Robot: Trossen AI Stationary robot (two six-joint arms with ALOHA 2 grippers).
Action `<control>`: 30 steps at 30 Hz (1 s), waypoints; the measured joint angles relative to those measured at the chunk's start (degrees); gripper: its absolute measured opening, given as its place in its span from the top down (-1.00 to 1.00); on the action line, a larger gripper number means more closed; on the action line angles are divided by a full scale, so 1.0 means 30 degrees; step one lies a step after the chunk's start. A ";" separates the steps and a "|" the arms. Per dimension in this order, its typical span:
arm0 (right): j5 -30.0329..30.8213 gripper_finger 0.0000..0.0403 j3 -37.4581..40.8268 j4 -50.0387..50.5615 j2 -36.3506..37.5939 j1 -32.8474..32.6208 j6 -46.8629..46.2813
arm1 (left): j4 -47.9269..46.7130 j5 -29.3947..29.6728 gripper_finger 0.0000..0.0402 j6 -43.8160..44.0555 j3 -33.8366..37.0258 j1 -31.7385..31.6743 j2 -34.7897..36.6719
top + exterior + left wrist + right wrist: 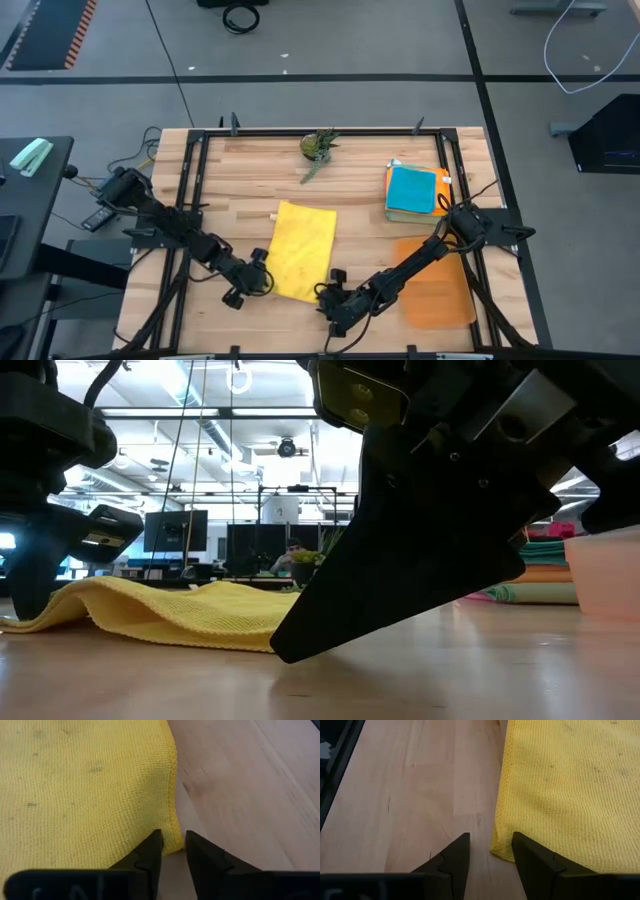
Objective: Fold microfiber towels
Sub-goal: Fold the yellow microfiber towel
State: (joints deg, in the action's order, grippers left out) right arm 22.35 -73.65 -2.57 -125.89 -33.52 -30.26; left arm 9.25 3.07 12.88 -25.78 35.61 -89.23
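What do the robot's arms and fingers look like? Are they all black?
Mostly yes. Both arms are dark, thin and made of jointed segments. The left gripper and the right gripper each end in two flat black fingers with stepped, angular inner edges. Up close in the low view, a gripper looks like a big black wedge with a small brass-coloured plate.

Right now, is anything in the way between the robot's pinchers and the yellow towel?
Nothing visible. The left gripper and right gripper each sit right at a near corner of the yellow towel, jaws apart, with the corner between the fingertips.
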 joint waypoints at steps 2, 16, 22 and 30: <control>0.0000 0.23 0.0000 0.0000 0.0000 -0.0007 -0.0052 | -0.0068 0.0161 0.58 0.0026 0.0010 0.0150 -0.0028; -0.0257 0.89 0.0015 0.0078 0.0176 -0.0634 -0.0513 | 0.2215 -0.0281 0.97 0.2020 0.0256 0.2499 -0.0349; 0.0110 0.97 0.0021 0.0446 0.1698 -0.0627 -0.0438 | 0.2769 -0.0272 0.98 0.1578 0.0338 0.2785 0.1072; -0.0096 0.98 0.0015 0.0337 0.4426 -0.0583 0.0277 | 0.3570 -0.0162 0.98 0.1906 0.0350 0.2851 0.3556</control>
State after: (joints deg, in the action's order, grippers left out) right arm 22.06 -73.60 -1.56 -112.61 -35.27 -29.42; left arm 19.96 2.59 18.59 -24.73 44.16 -78.56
